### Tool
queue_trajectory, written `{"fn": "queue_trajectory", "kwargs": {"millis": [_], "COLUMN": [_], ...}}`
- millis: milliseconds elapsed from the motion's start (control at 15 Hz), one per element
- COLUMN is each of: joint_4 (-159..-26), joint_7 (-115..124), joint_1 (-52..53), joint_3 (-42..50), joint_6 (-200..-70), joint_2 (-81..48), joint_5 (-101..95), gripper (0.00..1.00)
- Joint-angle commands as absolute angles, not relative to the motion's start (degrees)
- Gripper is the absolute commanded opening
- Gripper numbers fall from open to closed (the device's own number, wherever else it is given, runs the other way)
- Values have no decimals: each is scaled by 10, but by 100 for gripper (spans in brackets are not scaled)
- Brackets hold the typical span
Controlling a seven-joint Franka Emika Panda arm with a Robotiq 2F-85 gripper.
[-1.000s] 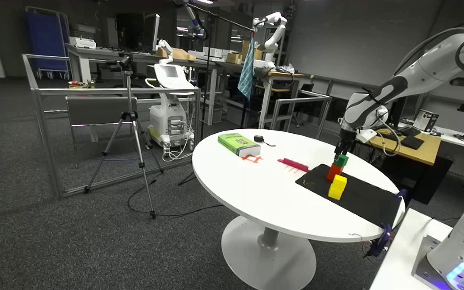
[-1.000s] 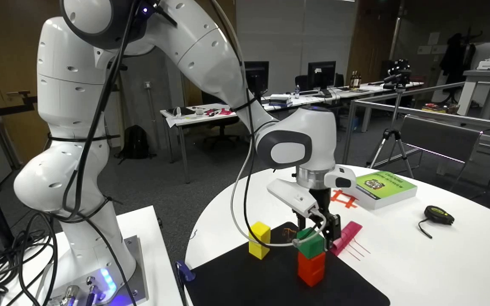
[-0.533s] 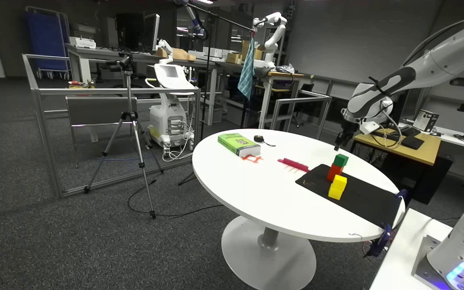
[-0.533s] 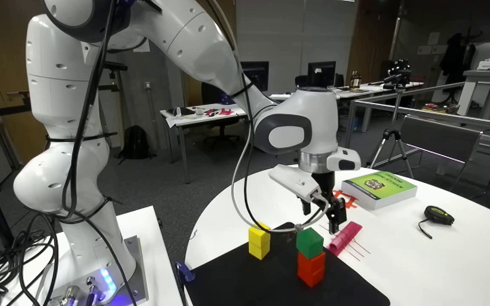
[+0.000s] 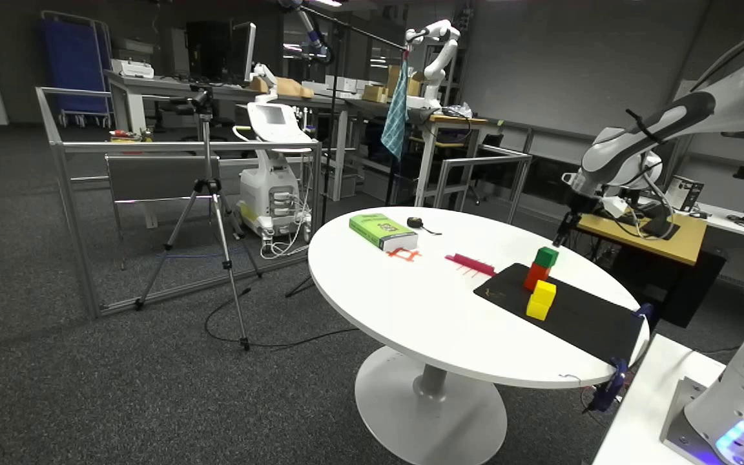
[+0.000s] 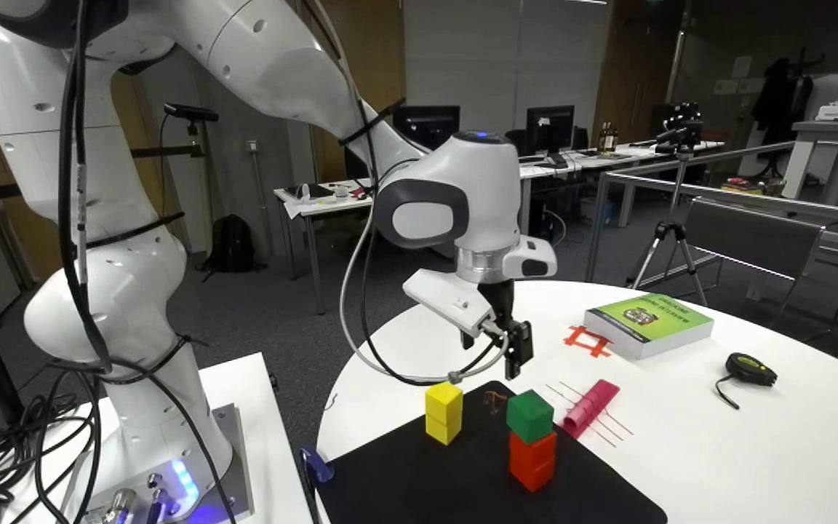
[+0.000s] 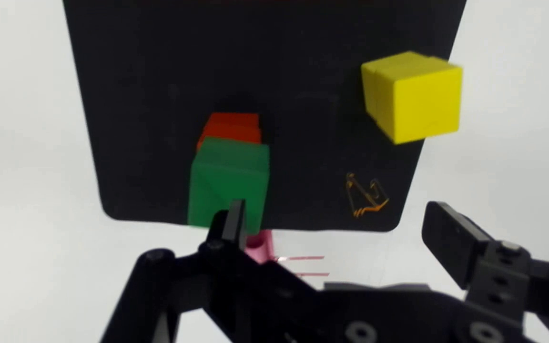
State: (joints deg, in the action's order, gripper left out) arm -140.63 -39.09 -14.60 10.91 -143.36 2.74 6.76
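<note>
My gripper (image 7: 334,212) is open and holds nothing. It hovers above the round table, also seen in both exterior views (image 5: 558,243) (image 6: 493,356). A green block (image 6: 530,416) sits on a stack of red blocks (image 6: 532,460) on a black mat (image 6: 419,484). In the wrist view the left finger overlaps the lower part of the green block (image 7: 229,186), but the exterior views show it apart. Two stacked yellow blocks (image 6: 444,413) stand on the mat nearby; in the wrist view they are at the upper right (image 7: 427,105).
A pink holder (image 6: 592,407) with thin lines beside it lies by the mat's edge. A green book (image 6: 648,324), an orange tape shape (image 6: 588,340) and a tape measure (image 6: 750,369) are farther off on the white table (image 5: 411,310). Blue clamps (image 5: 611,386) grip the table's edge.
My gripper has risen from beside the green block and moved away, to the left in an exterior view. The green block stays on the red stack. The yellow blocks have not moved.
</note>
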Motion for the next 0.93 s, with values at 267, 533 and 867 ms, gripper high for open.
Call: {"fn": "queue_trajectory", "kwargs": {"millis": [267,533,867], "joint_4": [-1550,-1574,-1583], "joint_7": [-491,-480,-441], "joint_1": [-97,-88,-87], "joint_3": [104,94,93], "joint_6": [-1505,-1579,-1669], "joint_2": [70,52,22], "joint_5": [20,-60,-101], "gripper": [100,100,100]}}
